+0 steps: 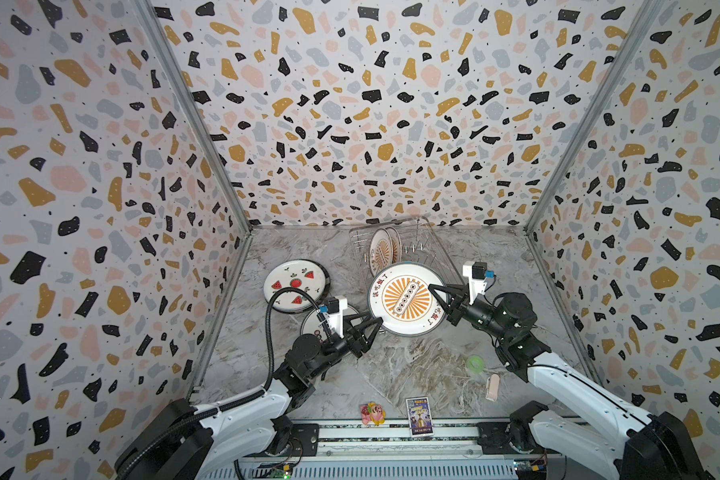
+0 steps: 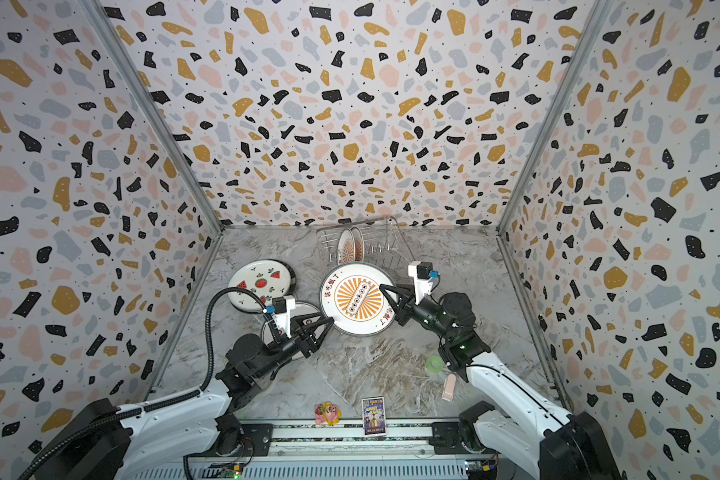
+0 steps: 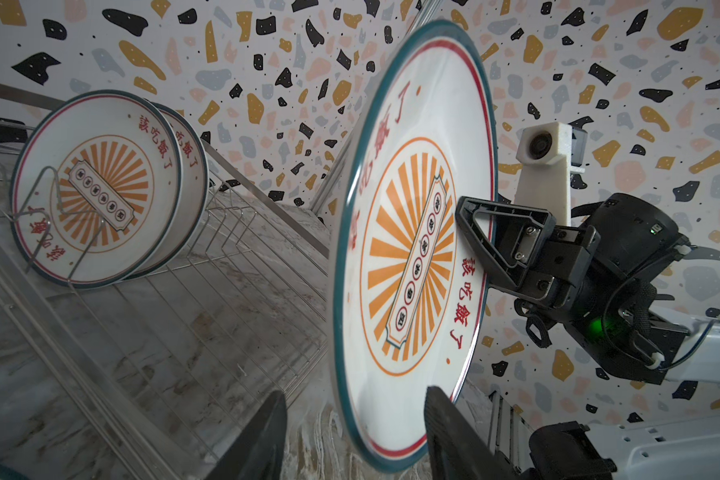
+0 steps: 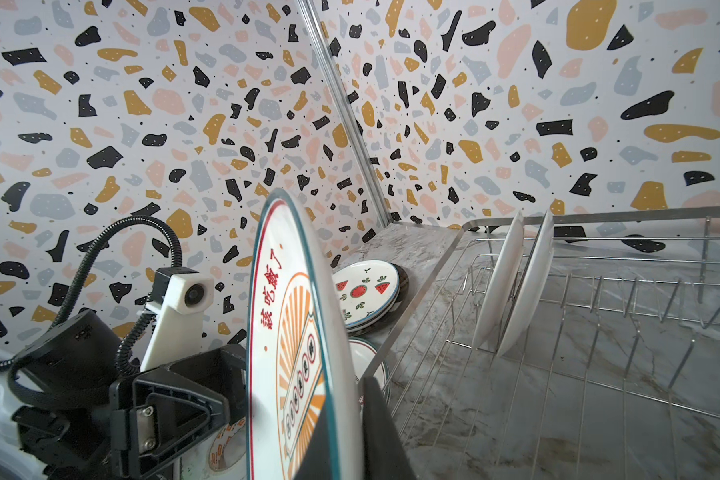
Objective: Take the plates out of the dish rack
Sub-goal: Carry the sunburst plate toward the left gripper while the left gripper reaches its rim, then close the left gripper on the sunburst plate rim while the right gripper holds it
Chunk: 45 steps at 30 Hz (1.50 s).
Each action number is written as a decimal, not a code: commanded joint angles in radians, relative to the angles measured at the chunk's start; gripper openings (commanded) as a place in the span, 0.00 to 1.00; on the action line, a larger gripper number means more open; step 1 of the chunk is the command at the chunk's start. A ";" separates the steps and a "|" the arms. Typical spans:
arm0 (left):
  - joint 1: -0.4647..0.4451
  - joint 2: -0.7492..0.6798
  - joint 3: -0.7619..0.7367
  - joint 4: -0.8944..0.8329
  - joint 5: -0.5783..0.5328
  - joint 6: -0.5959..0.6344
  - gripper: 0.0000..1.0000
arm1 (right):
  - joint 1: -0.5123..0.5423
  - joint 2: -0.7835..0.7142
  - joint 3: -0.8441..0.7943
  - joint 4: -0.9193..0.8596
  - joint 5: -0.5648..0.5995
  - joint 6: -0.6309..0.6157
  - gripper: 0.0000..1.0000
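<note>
My right claw (image 1: 433, 289) is clenching the rim of a sunburst plate (image 1: 406, 299). One finger is lying across the printed face and the other is hidden behind it. The claw is holding the plate clear of the counter (image 1: 412, 365), tipped up on edge, with the orange rays and red characters facing up toward both top views.

My left claw (image 1: 378, 320) is sitting at the opposite rim of that same plate, the two claws pointing at each other across it. In the left wrist view I am seeing its jaws standing partly apart with the teal rim running between them. A clear gap is showing between one finger and the back of the plate. Whether the other finger is touching the face, I cannot tell. So this claw is not grasping anything.

Just past the right claw's tips, toward the back wall, the dish rack (image 4: 599, 216) is sitting on the counter. Two more sunburst plates (image 1: 381, 253) are standing on edge between its prongs, leaning side by side. The held plate is hanging outside the rack, on the near side of it.

Under the left claw's wrist a plate with red characters (image 1: 314, 326) is lying flat on the counter, mostly covered by the claw. Beyond the left claw, on the side away from the right one, a watermelon plate (image 1: 294, 284) is lying face up on a short stack. Back along the right arm, behind its claw, a small green ring (image 1: 473, 363) is lying on the counter.
</note>
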 commanded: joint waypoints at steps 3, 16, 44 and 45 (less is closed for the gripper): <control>-0.007 0.030 0.036 0.100 -0.024 -0.014 0.42 | -0.004 0.002 0.007 0.094 -0.046 0.025 0.00; -0.009 0.067 0.040 0.141 -0.015 -0.064 0.16 | 0.002 0.002 -0.002 0.100 -0.048 0.021 0.00; -0.012 0.013 -0.001 0.139 -0.075 -0.104 0.00 | 0.051 0.013 0.018 0.033 -0.031 -0.055 0.99; -0.012 0.006 -0.005 0.135 -0.081 -0.103 0.00 | 0.052 0.009 0.024 0.015 -0.009 -0.051 0.99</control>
